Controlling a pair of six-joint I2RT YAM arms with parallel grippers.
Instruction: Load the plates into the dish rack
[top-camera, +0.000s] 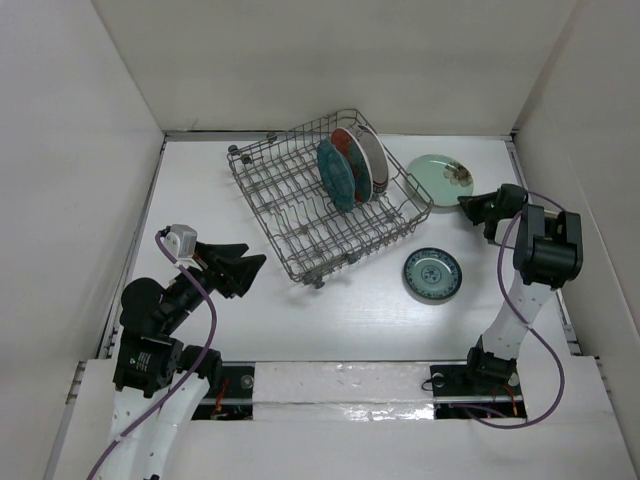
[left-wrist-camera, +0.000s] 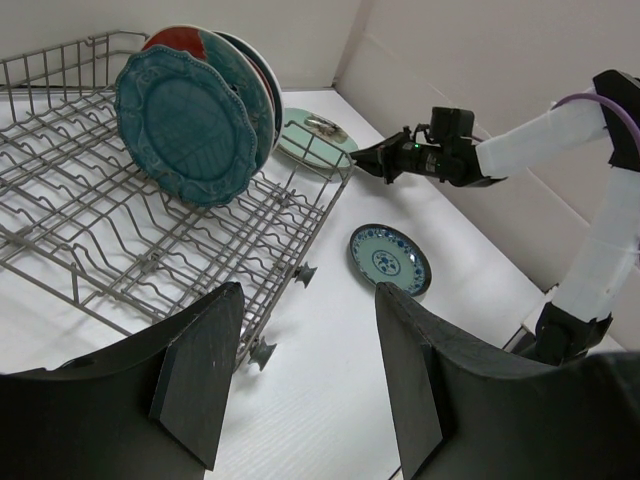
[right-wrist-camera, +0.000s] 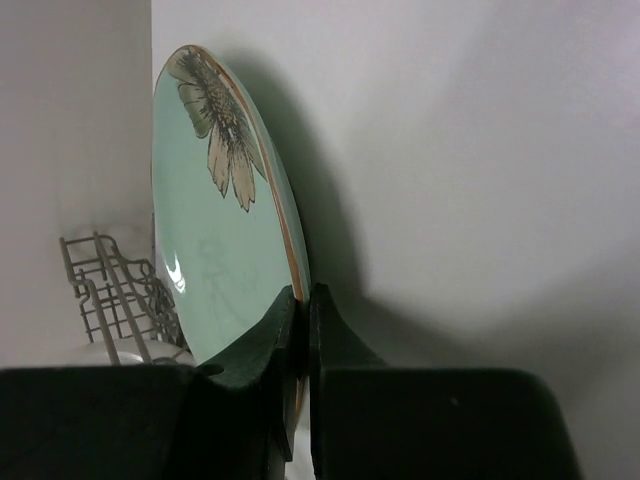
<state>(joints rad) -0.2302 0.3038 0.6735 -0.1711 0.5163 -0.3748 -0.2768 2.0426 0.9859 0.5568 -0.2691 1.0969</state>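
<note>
**Pale mint-green plate (top-camera: 441, 175) gripped, dish rack (top-camera: 290, 200) next**

The right tool (top-camera: 468, 207) pinches the plate's rim, just beside the dish rack's right corner. The left tool (top-camera: 245, 265) gapes, idle. Next, in my judgement: lift, tip it upright, and slot it beside the racked plates (top-camera: 345, 170), clearing the wire wall.

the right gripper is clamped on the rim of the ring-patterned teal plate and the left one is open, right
No. The right gripper is clamped on the rim of the pale mint green plate, as the right wrist view shows. The left gripper is open.
</note>
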